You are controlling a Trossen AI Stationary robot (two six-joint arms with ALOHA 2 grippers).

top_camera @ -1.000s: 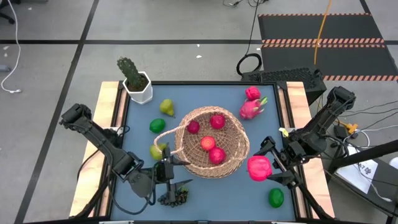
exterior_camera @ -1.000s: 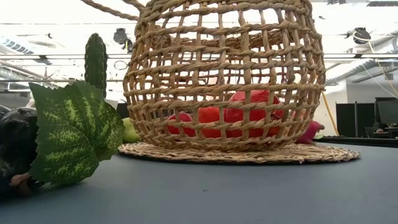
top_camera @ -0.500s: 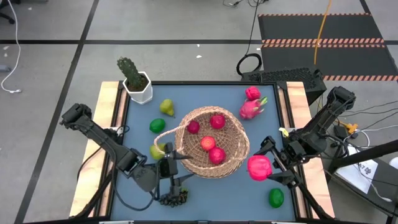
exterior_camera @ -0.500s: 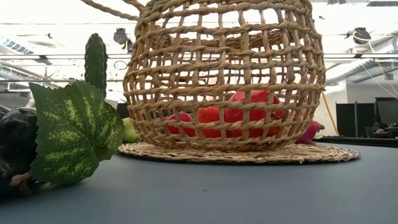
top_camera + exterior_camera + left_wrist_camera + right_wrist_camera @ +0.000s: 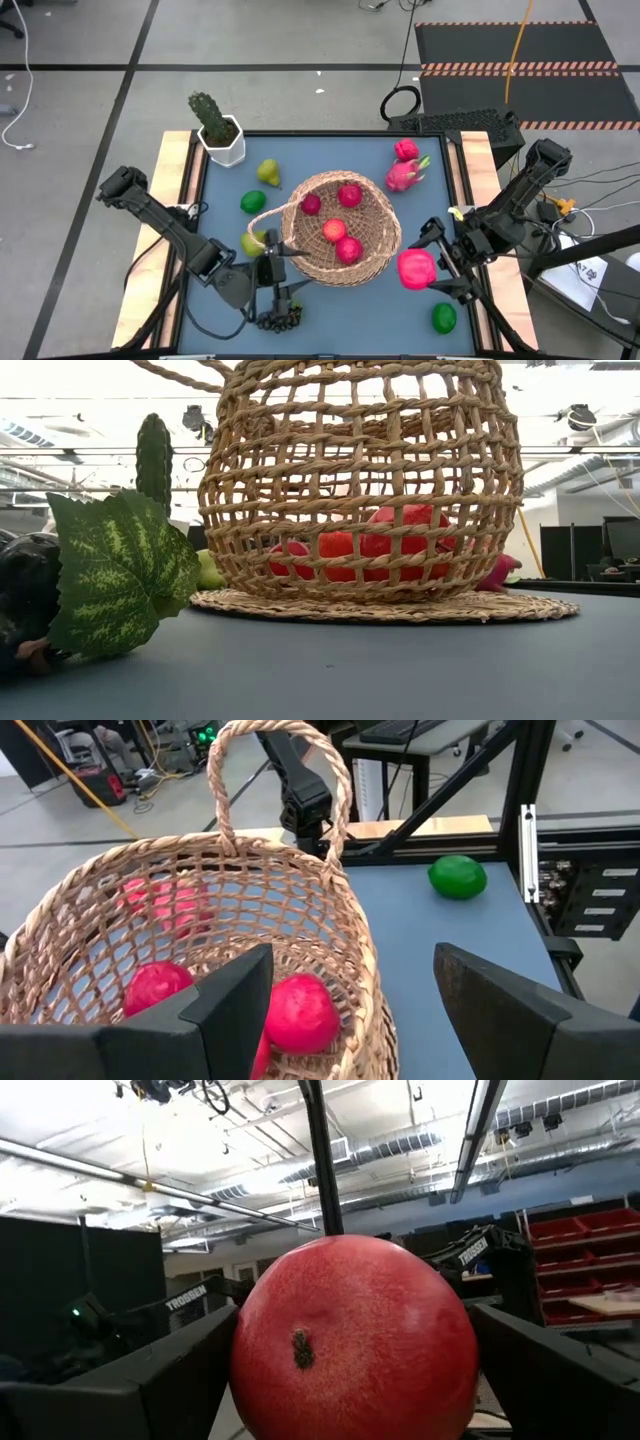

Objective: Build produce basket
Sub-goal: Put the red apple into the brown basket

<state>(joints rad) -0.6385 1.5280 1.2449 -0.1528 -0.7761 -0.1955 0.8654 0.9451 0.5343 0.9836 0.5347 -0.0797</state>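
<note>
Your left gripper [image 5: 272, 268] is hovering spread at the near rim of the basket [image 5: 372, 258]. Beyond it, your right gripper [image 5: 428, 268] is pinching a red pomegranate [image 5: 416, 269] just beside the basket's right side.

Tan basket [image 5: 340, 228], red fruits [image 5: 349, 195]

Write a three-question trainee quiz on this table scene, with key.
1. True or false: the right gripper holds a big red fruit.
2. How many red fruits lie inside the basket? A) two B) four C) six
3. Which arm's fingers straddle the basket rim?

Key: 1 true. 2 B. 3 The left: in its wrist view one finger is inside the weave and the other outside, the left gripper not closed on it.
</note>
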